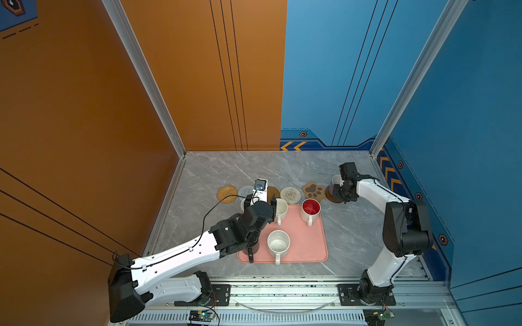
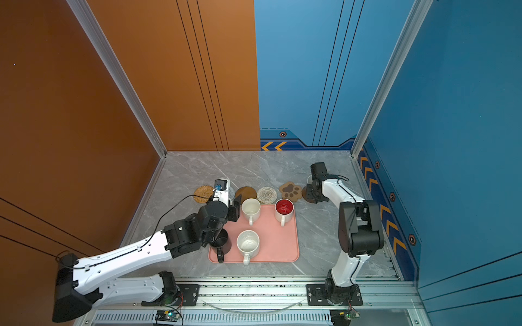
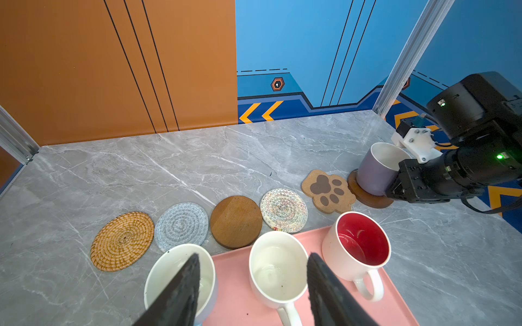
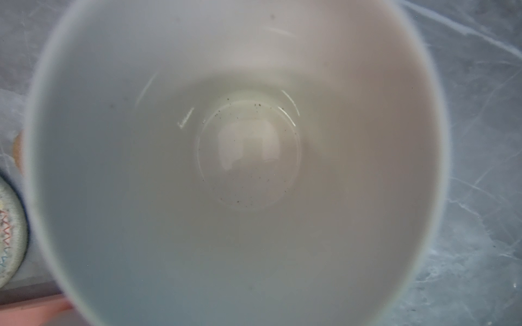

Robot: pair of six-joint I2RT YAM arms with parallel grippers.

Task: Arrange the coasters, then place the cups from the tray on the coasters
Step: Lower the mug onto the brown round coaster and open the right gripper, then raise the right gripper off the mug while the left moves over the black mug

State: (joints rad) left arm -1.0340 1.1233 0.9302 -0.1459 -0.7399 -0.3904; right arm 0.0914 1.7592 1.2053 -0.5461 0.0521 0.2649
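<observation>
**Clock directions are read on a top view, 12 o'clock being the far wall.**

Six coasters lie flat in one row whose long axis runs 9 to 3 o'clock: orange rattan coaster [image 1: 227,194]; grey woven coaster [image 1: 246,190]; brown coaster [image 3: 236,221]; beige woven coaster [image 1: 290,194]; paw-print coaster [image 1: 313,191]; end brown coaster [image 3: 367,199]. The row sits just beside the 12 o'clock rim of the pink tray [image 1: 308,242].

The marble table [image 1: 254,166] is bare at 12 o'clock of the row and at 3 o'clock of the tray.

The lavender mug [image 3: 372,175] stands upright on the end brown coaster. The right gripper [image 3: 395,186] is closed narrowly against its side, apparently on the handle; the contact itself is hidden.

On the tray the plain white mug [image 1: 281,210], red-lined mug [image 1: 310,209] and speckled mug [image 1: 278,243] stand upright, handles toward 6 o'clock. The black mug [image 2: 221,242] is at the 7 o'clock corner, partly beneath the left arm [image 1: 183,254], handle likewise toward 6 o'clock. The light blue mug [image 3: 166,273] is at the 11 o'clock corner.

The left gripper [image 3: 252,256] hangs part-open and empty; one of its fingers [image 3: 180,288] is over the light blue mug's mouth, the other beside the plain white mug.
</observation>
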